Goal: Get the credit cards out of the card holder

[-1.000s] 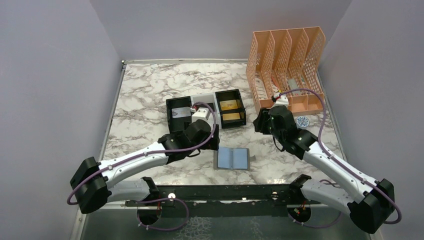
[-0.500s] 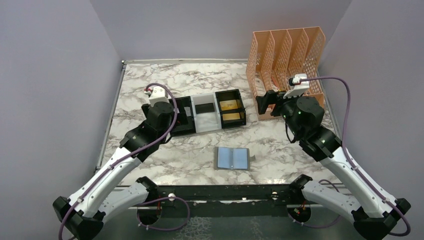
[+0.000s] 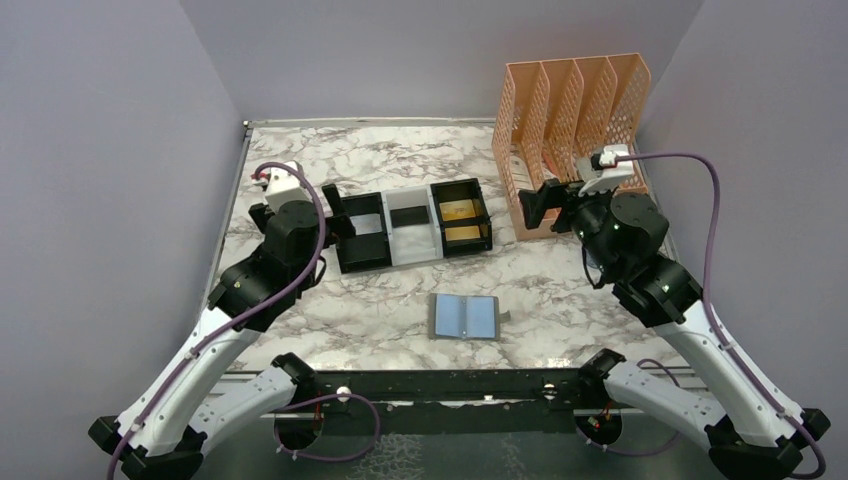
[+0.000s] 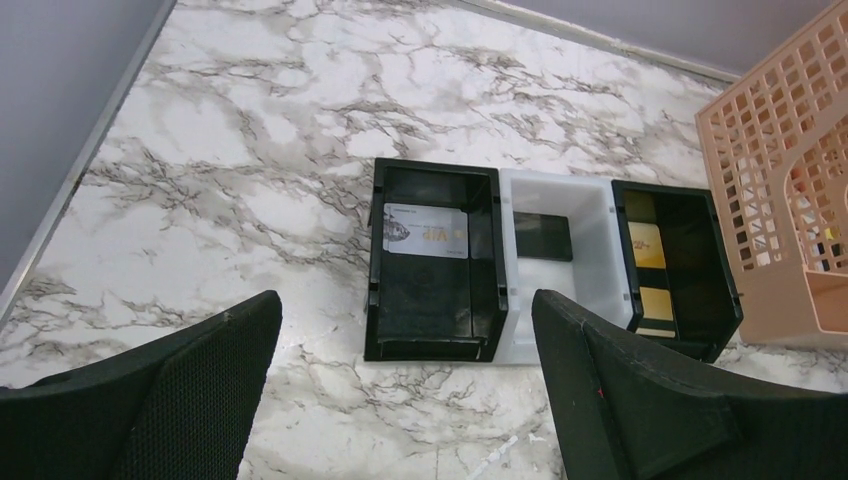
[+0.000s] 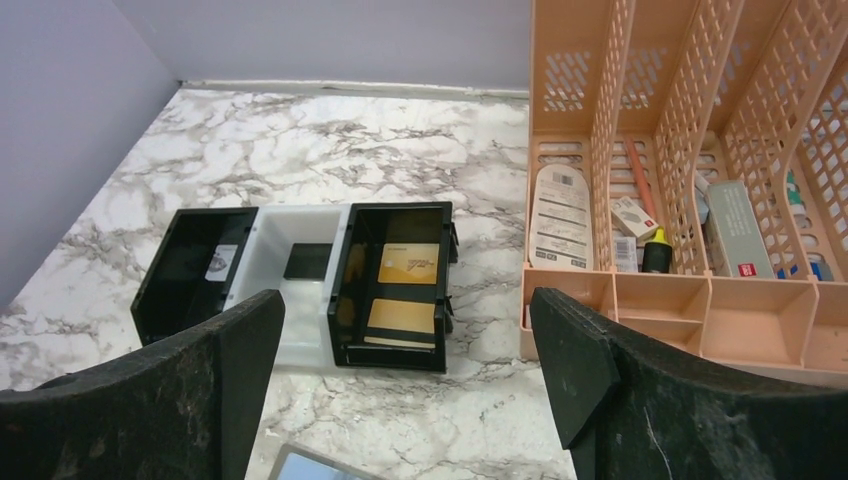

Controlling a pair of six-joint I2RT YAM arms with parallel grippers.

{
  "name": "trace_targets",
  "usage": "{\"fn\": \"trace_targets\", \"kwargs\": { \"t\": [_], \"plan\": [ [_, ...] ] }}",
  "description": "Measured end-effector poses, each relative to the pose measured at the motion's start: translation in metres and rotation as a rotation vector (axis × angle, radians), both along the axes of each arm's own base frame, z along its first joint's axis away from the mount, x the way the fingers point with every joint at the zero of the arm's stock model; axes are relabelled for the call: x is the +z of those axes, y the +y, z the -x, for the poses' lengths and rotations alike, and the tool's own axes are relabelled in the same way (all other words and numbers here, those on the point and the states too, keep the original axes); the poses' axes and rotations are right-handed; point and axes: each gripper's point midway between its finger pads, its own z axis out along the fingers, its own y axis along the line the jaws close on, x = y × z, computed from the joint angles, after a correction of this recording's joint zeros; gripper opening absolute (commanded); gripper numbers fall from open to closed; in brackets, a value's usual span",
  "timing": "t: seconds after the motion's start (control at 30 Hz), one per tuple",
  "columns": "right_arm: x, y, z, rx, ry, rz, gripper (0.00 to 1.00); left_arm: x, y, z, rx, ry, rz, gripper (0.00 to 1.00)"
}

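Marble-veined white-and-grey tabletop carries everything here, with the peach mesh file rack at its far right and the black-and-white three-compartment tray near the middle. Both arms are held high and well apart from the work. The left gripper and the right gripper each have their fingers spread wide, with nothing between them. The grey-taupe bifold card holder lies alone on the table nearer the arm bases than the tray, opened flat with its blue-grey inside up. Its long axis runs left to right across the table, its fold runs near to far, and a small tab pokes out of its right edge. Two gold-yellow plastic cards lie flat in the tray's right black compartment, one behind the other, long edges left to right. A pale card sits in the left black compartment and a dark flat rectangle, probably a card, in the white one. The emptying looks finished, though the pockets are too small to check. If a card remains, one gripper should pin a panel while the other draws the card's exposed edge straight along the pocket opening, keeping clear of the tray walls.
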Motion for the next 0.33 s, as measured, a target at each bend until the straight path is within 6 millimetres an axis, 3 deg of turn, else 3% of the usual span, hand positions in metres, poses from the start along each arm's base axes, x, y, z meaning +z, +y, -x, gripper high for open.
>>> {"fn": "trace_targets", "kwargs": {
  "t": [0.33],
  "plan": [
    [0.0110,-0.0051,0.0077,-0.002,-0.029,-0.033,1.00,0.0072,0.0080,0.0043,0.021,-0.019,-0.003,0.99]
  ]
}}
